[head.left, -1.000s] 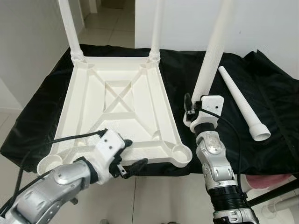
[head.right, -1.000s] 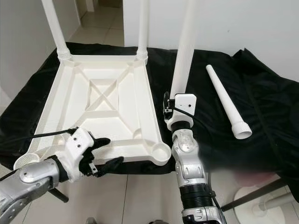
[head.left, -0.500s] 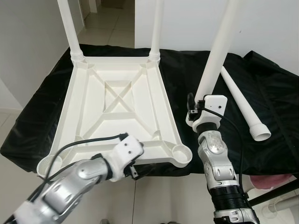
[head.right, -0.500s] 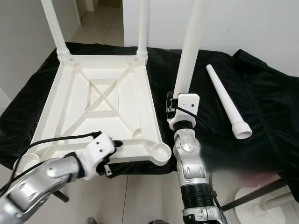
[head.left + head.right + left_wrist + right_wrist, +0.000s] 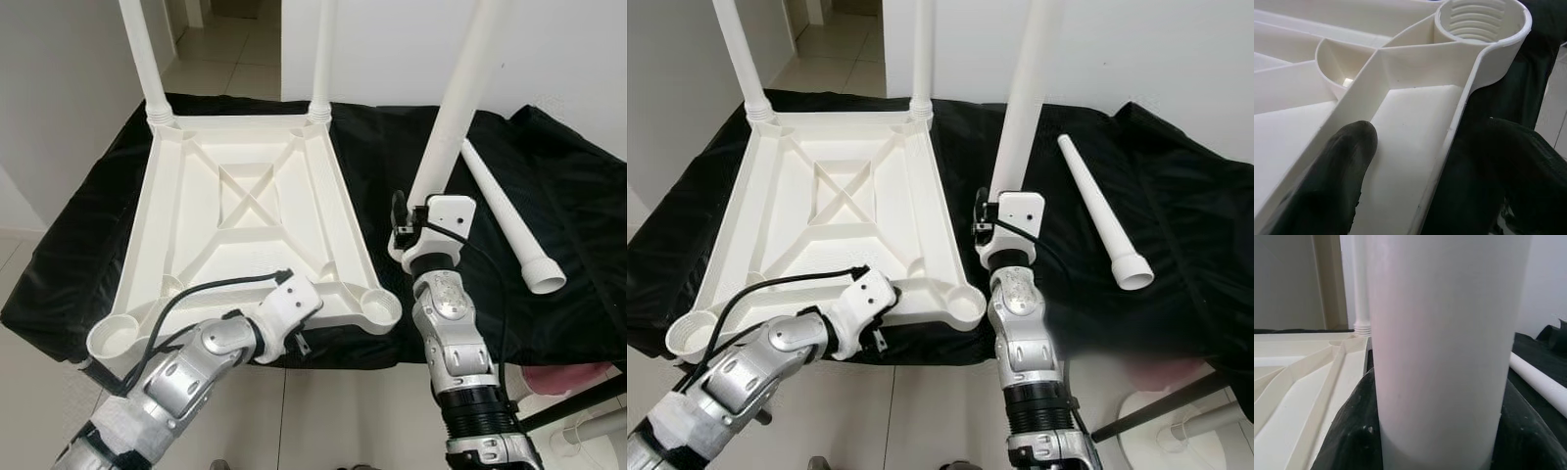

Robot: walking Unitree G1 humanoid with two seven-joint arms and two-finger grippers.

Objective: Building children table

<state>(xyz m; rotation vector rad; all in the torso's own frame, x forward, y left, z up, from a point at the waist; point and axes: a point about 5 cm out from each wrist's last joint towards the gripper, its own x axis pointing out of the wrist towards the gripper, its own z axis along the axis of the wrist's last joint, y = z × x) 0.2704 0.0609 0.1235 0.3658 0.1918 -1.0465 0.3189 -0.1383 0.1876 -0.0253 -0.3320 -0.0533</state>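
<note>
Left eye view: the upturned white tabletop lies on the black-draped desk. The left pincer straddles its near rim by an empty corner socket. The right pincer grips a leg upright; another leg lies beside.

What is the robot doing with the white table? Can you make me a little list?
table top: upside down on black cloth
legs fitted: two, at far corners
empty sockets: two near corners
left claw: open around near rim
right claw: holding third leg upright
spare leg: lying on cloth at right
</note>
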